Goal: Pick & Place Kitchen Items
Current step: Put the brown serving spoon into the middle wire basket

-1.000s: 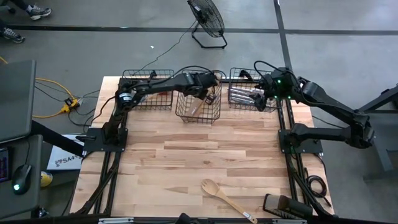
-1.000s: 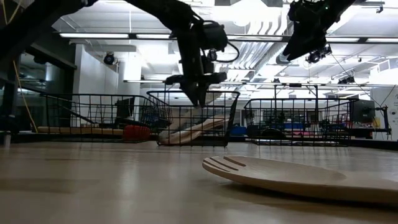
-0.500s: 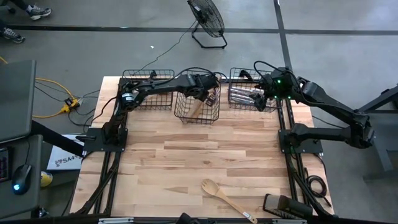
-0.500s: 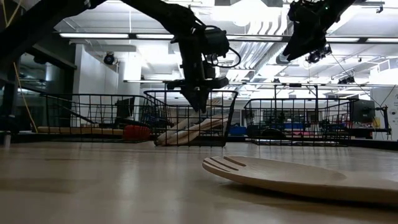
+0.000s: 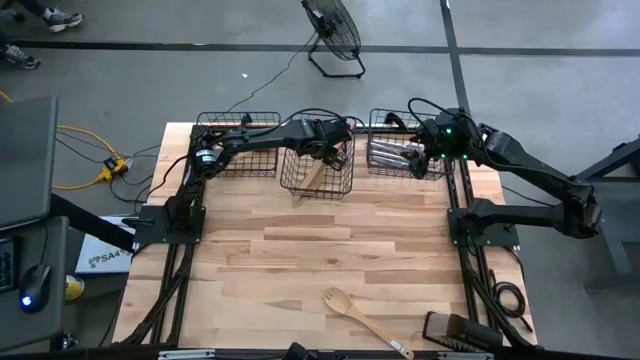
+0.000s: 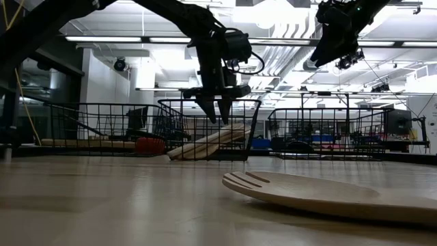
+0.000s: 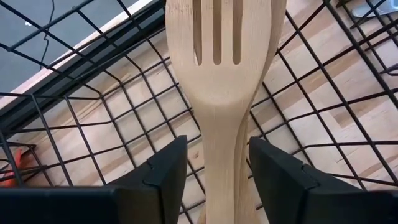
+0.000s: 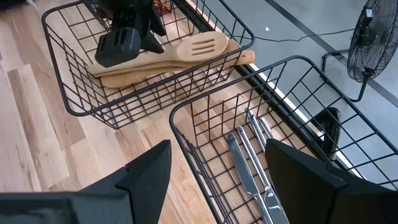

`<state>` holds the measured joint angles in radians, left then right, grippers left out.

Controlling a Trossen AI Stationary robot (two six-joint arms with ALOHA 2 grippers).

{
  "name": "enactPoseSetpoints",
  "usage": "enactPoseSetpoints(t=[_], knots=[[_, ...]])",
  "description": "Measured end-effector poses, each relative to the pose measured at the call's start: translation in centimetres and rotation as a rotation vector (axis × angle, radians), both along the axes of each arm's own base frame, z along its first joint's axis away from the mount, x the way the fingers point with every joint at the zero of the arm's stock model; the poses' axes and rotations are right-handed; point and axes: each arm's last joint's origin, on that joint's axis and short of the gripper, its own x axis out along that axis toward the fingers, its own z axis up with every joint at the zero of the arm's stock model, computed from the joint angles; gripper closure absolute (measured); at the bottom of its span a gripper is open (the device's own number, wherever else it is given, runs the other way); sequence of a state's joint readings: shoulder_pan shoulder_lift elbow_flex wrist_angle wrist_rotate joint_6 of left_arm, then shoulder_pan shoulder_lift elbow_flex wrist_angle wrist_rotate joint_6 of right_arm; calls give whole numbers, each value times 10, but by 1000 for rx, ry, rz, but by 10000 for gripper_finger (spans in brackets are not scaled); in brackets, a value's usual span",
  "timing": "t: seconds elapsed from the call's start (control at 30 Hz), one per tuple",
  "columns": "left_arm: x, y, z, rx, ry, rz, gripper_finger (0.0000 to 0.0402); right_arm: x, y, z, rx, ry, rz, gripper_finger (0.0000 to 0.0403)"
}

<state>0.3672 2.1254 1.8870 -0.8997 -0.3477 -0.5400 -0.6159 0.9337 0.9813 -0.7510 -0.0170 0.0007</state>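
Now the left gripper (image 6: 217, 117), fingers parted, straddles the wooden fork (image 7: 219, 93), its handle running six-to-twelve between them.

Grey concrete floor (image 5: 520, 90), black floor fan (image 5: 333, 30), bright ceiling lights (image 6: 273, 14)

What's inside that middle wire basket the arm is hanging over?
The middle basket holds pale wooden utensils, a slotted wooden fork lying on top. The left gripper hangs open above it. The pieces underneath are partly covered, so their number stays unclear.
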Motion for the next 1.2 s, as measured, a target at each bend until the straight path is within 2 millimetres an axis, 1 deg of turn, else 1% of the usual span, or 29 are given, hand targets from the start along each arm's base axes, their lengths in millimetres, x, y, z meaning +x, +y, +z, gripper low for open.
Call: enactPoseSetpoints(t=[0.27, 0.37, 0.5, 0.6, 0.77, 0.87, 1.0, 1.2], knots=[[0, -1, 0, -22, -5, -9, 230, 0, 0, 0, 0, 0, 0, 151], [-3, -2, 7, -35, 10, -12, 230, 0, 0, 0, 0, 1, 1, 151], [-3, -2, 25, -27, 4, -25, 230, 0, 0, 0, 2, -1, 8, 151], [-2, -2, 45, 5, -24, -47, 230, 0, 0, 0, 5, -2, 14, 151], [-8, -3, 77, 38, -16, -75, 230, 0, 1, 0, 11, -5, 27, 151], [-14, -6, 95, 52, -5, -76, 230, 0, 2, 0, 8, -6, 43, 151], [-25, -15, 117, 99, 27, -63, 230, -4, 5, 3, 0, -24, 53, 151], [-42, -41, 130, 109, 125, -65, 229, -12, 13, 11, -4, -82, 94, 151]])
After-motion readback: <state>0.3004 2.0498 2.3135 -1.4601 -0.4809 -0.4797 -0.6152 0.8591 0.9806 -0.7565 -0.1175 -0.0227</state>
